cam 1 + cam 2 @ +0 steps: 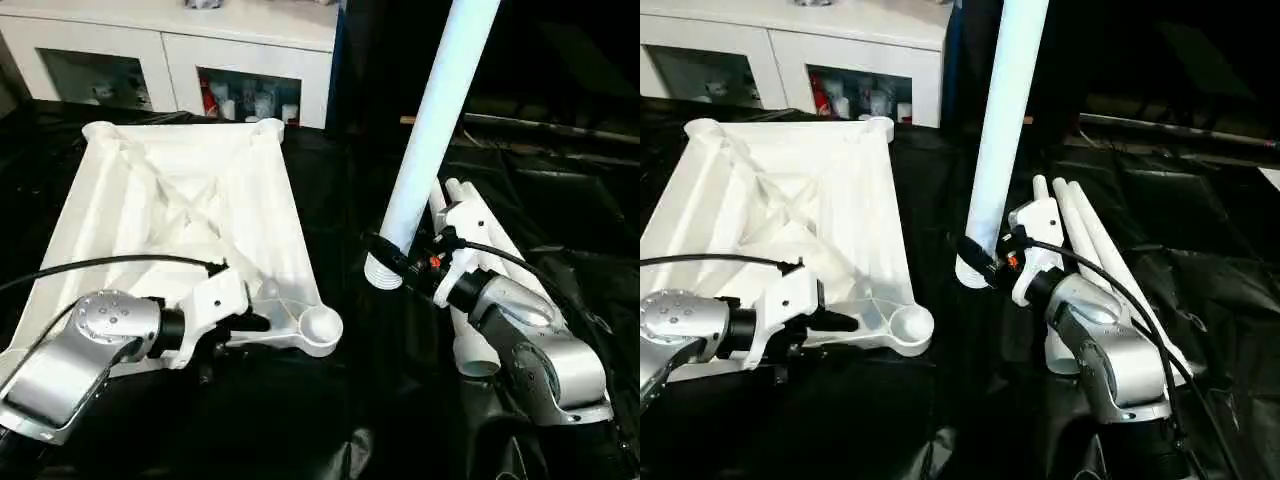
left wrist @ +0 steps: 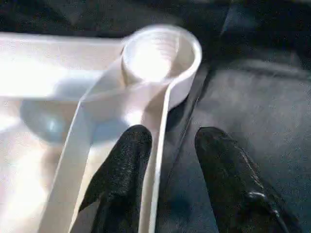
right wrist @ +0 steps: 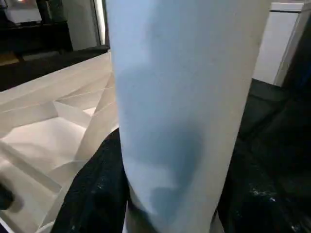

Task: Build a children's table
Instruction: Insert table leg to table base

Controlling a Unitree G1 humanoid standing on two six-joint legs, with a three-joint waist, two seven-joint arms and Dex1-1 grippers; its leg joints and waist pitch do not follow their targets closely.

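The table top (image 1: 190,215) lay ribbed side up on the black cloth (image 1: 970,400), its far edge just in front of the white cabinet (image 1: 250,60). At its near corner socket (image 2: 163,56) the left gripper (image 2: 170,145) sat with fingers parted, one black finger (image 2: 124,170) inside the top's rim and the other outside it, straddling the edge (not visibly pinching it). Right of the top, the right gripper (image 1: 392,258) held a leg (image 1: 430,130) near its threaded end, almost upright. The spare legs (image 1: 1090,240) lay on the cloth further right of the top, partly under that arm.
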